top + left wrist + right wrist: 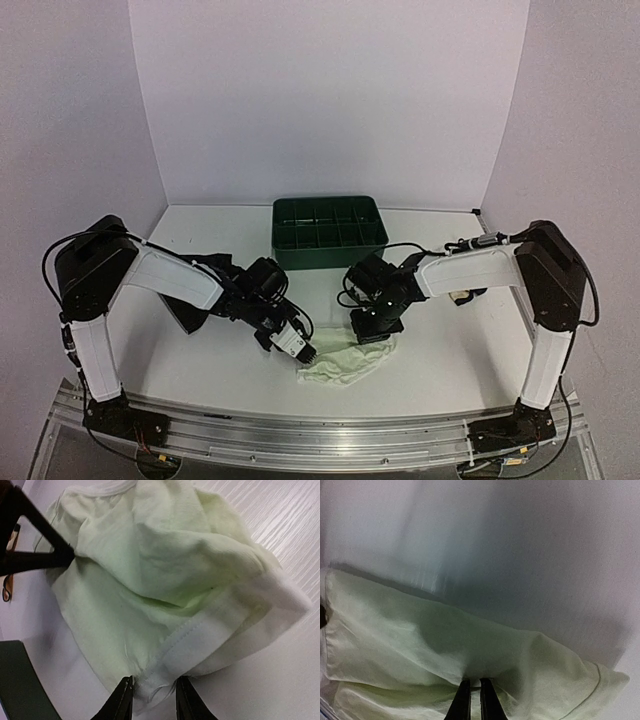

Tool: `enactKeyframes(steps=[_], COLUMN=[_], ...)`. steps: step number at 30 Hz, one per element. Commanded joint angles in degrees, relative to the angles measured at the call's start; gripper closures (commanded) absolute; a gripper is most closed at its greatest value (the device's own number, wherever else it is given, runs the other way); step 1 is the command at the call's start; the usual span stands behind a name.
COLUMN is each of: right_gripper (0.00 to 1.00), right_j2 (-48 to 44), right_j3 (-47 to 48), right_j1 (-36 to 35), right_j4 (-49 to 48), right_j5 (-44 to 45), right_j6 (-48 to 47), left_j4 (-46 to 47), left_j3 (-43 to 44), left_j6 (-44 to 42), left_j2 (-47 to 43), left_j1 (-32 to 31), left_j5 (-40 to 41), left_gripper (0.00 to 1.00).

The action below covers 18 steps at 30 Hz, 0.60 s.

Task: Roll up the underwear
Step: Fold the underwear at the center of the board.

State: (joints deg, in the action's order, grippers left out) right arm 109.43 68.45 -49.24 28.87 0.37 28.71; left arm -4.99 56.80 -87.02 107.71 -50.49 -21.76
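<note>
A pale mint-white underwear (pixel 347 362) lies crumpled on the table between the two arms. My left gripper (pixel 305 352) is at its left end. In the left wrist view the left gripper (pixel 153 692) is part open around a bunched bit of the white waistband hem of that underwear (pixel 165 580). My right gripper (pixel 373 334) sits at the garment's far right side. In the right wrist view the right gripper (pixel 475 685) has its jaws nearly together, pinching a fold of the pale cloth (pixel 420 640). A flat black object lies under the left arm. Small tan and black objects show behind the right arm.
A dark green compartmented tray (pixel 329 232) stands at the back centre, just beyond both grippers. White walls close in the table at the back and sides. The metal rail with the arm bases (pixel 320 435) runs along the near edge.
</note>
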Motion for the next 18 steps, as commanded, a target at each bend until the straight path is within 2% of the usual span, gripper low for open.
enactKeyframes(steps=[1,5,8,11,15,17,18], right_gripper=[0.93,0.9,0.8,0.64,0.44,0.19,0.13], right_j2=[0.25,-3.22,-8.44,-15.0,-19.91,-19.02,-17.67], right_j3=[0.12,0.52,-0.54,-6.83,-18.05,-19.82,-19.5], right_j1=[1.72,1.87,-0.07,-5.43,-12.8,-14.79,-15.58], right_j4=[-4.07,-3.93,-5.24,-13.35,-29.48,-33.11,-33.42], right_j5=[-0.37,1.1,2.78,5.02,4.14,4.38,4.98], right_j6=[3.01,-2.8,-10.54,-24.76,-41.84,-48.15,-50.83], left_j4=[-0.88,-4.48,-13.01,-19.21,-18.78,-16.28,-15.49], left_j3=[1.36,1.79,1.44,0.38,-3.08,-5.85,-7.12], left_j6=[-4.58,-4.19,-4.23,-4.04,-1.18,-0.09,0.01], left_j2=[4.18,1.5,-3.04,-7.75,-12.91,-14.6,-15.48], left_j1=[4.41,5.52,5.57,5.57,5.55,5.55,5.55], left_j5=[6.06,5.14,-0.52,-5.69,-9.6,-11.34,-12.12], left_gripper=[0.69,0.61,0.5,0.42,0.37,0.37,0.37])
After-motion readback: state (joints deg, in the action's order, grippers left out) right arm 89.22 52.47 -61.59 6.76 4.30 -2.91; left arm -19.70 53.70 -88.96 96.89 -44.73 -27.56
